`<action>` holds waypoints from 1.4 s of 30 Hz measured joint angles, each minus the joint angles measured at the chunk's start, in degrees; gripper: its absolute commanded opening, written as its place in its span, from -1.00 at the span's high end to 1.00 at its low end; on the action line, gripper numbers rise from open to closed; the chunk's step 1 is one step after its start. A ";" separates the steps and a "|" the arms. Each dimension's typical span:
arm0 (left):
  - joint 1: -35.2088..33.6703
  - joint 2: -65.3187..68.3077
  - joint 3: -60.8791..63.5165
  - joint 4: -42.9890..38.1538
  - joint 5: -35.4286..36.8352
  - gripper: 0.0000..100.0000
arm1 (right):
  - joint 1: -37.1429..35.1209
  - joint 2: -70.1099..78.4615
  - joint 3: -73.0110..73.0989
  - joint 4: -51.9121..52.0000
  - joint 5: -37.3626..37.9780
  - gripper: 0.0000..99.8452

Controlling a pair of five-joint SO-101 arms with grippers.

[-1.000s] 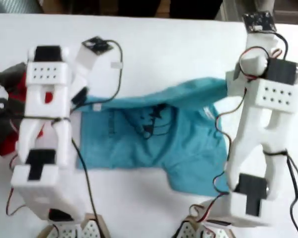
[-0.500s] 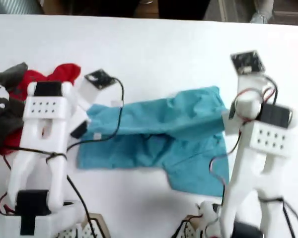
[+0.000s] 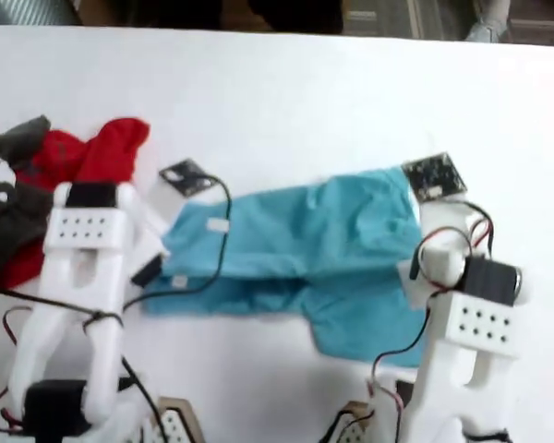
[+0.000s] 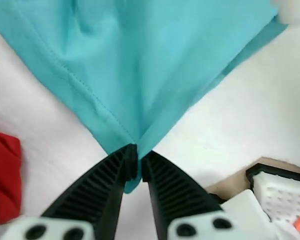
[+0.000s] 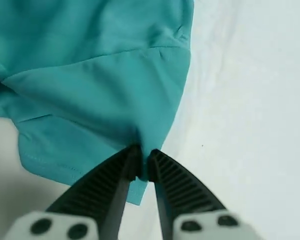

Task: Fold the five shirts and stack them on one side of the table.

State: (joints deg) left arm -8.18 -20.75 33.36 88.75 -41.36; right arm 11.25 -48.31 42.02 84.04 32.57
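Looking steeply down over the whole table (image 3: 286, 83) from above and, from each wrist, close up onto the same teal shirt (image 3: 305, 249).

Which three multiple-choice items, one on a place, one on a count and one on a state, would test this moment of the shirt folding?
1. Where does the teal shirt lie?
A) on the table between the two arms
B) hanging over the table's far edge
C) on top of the red cloth

2. How many grippers pinch the teal shirt?
A) none
B) one
C) two

3. In what state is the red shirt?
A) folded into a neat square
B) crumpled in a heap
C) spread flat

Answers:
1 A, since the high view shows it reaching from one arm to the other.
2 C, since the left gripper and the right gripper each close on a fold of its cloth.
3 B, since it lies bunched against a dark garment.
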 measured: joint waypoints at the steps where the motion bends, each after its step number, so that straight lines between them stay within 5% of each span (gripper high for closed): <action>1: 0.00 -0.62 0.88 -0.70 0.00 0.95 | 0.00 -0.97 0.70 0.44 0.62 0.96; 21: 0.00 -3.43 17.05 -12.04 -0.26 0.95 | 11.25 -11.60 12.57 1.49 11.96 0.96; 42: 0.00 -3.52 18.81 -13.98 -0.26 0.95 | 11.87 -11.69 19.25 1.76 17.67 0.96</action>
State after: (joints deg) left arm -8.18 -24.26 52.18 74.77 -41.63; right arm 23.12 -60.00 61.27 85.80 50.24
